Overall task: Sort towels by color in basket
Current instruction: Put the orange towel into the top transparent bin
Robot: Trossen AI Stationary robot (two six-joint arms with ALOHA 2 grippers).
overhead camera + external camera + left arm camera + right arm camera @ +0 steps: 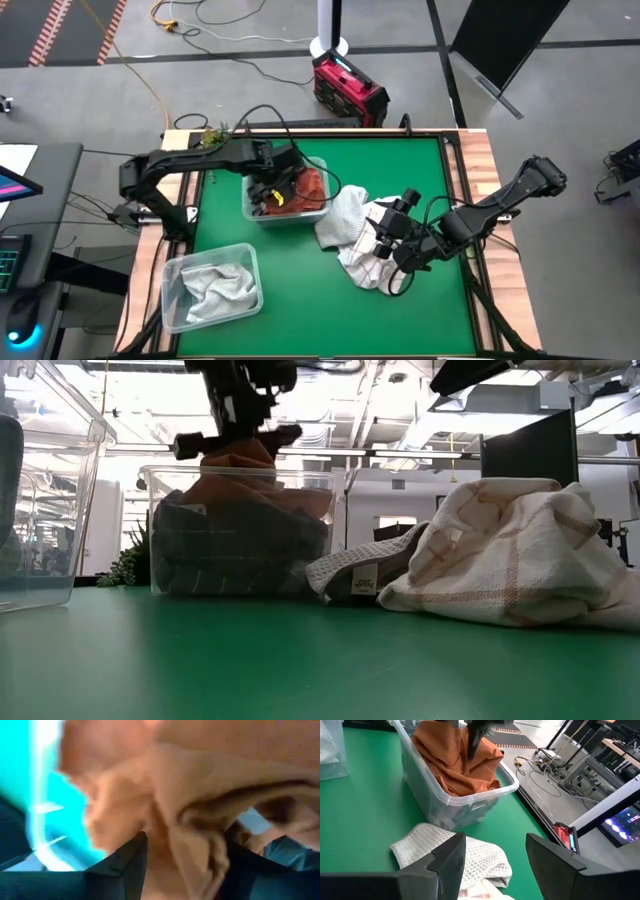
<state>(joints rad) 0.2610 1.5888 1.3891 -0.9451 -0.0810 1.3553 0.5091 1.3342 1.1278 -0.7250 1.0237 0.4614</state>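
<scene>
Left tool [272, 192], fingers spread, is dropping the rust towel [308, 186] into the clear bin [256, 214] at frame center, while right tool [392, 240], spread too, is hovering over the white towels [350, 222] center-right, likely needing grabbing next.

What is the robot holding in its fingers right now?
Probably nothing. The left gripper is down in the clear bin at the orange towel, fingers apart. The right gripper hovers open over the white towels, gripping none.
</scene>
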